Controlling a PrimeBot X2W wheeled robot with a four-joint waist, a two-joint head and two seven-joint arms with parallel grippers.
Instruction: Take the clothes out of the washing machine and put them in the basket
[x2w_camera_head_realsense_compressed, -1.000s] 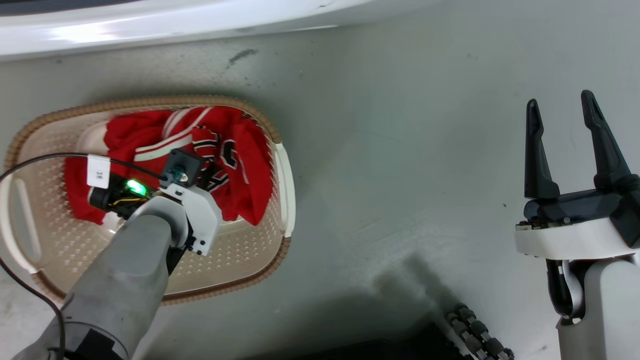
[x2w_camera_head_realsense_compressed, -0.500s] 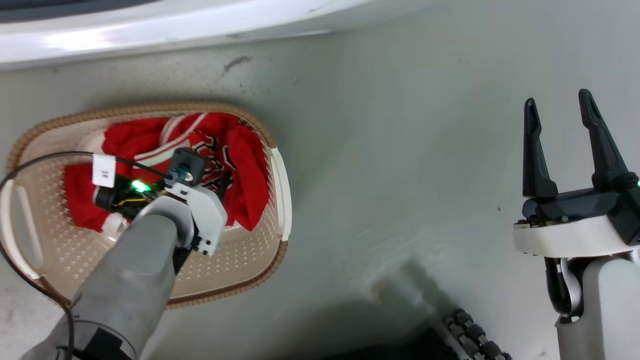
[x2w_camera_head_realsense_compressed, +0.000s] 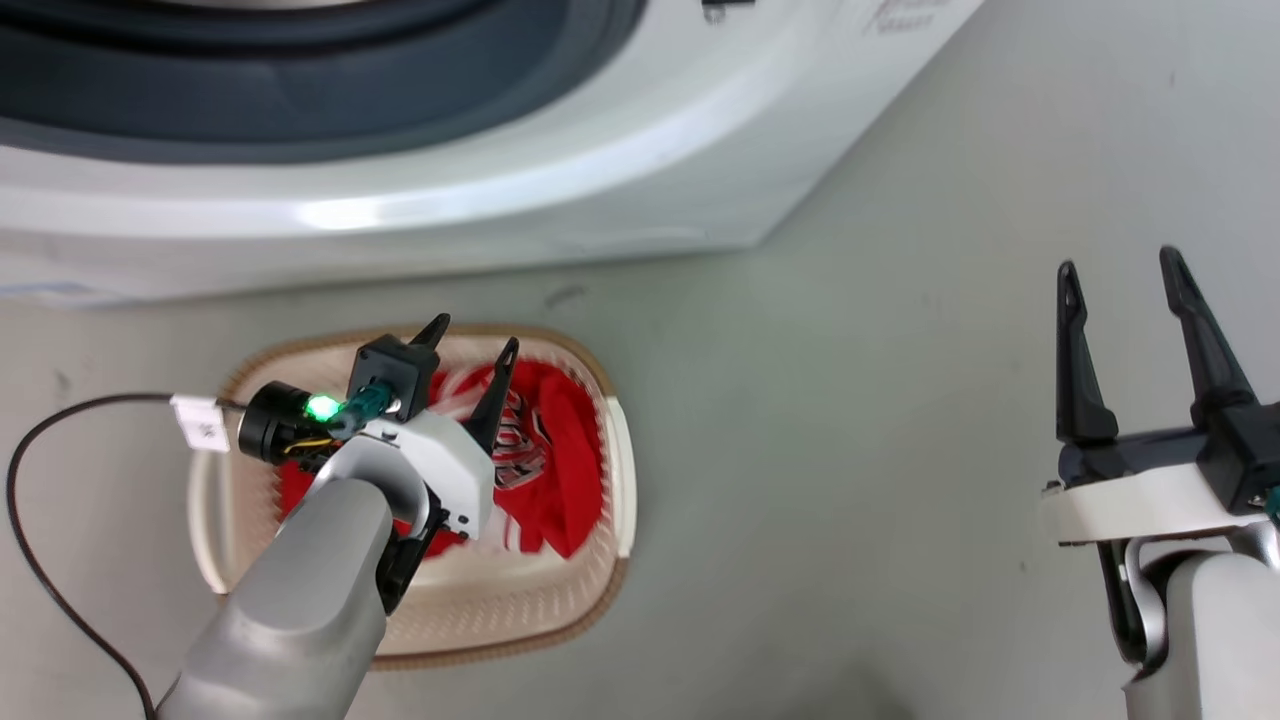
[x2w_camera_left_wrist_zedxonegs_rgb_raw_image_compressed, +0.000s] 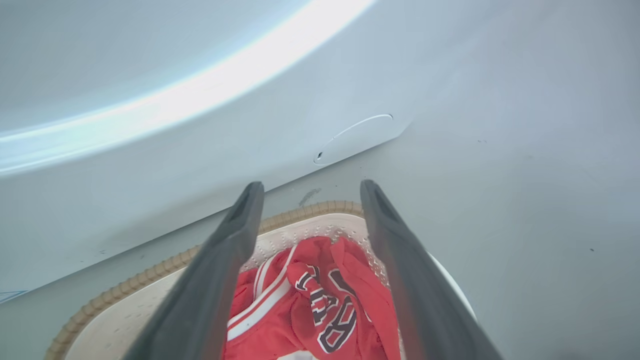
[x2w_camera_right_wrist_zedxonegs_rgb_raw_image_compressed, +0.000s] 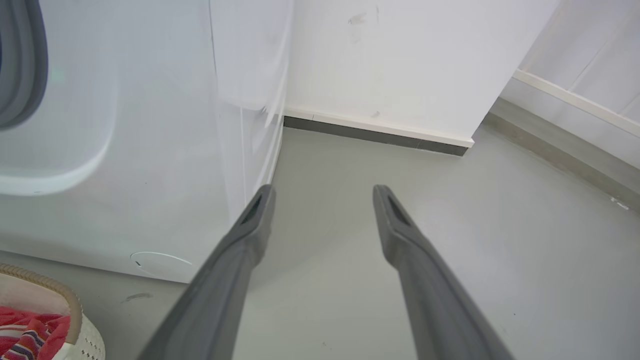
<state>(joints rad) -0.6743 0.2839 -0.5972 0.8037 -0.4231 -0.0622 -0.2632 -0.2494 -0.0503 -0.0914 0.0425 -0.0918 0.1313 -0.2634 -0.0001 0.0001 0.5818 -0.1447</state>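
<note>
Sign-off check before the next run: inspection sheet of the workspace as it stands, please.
Surface: grey floor, one small dark scuff near the machine's base.
Job's things: clothes, red, one a lettered jersey, lie in the basket. The basket stands on the floor before the washing machine. Grey porthole rim in view; drum contents cannot be told.
Clutter: nothing seen.
Pincers: left pincer open, empty, above the basket. Right pincer open, empty, over bare floor.
Cables: black cable with white tag loops from the left wrist.
Surroundings: white wall and skirting beside the machine.
</note>
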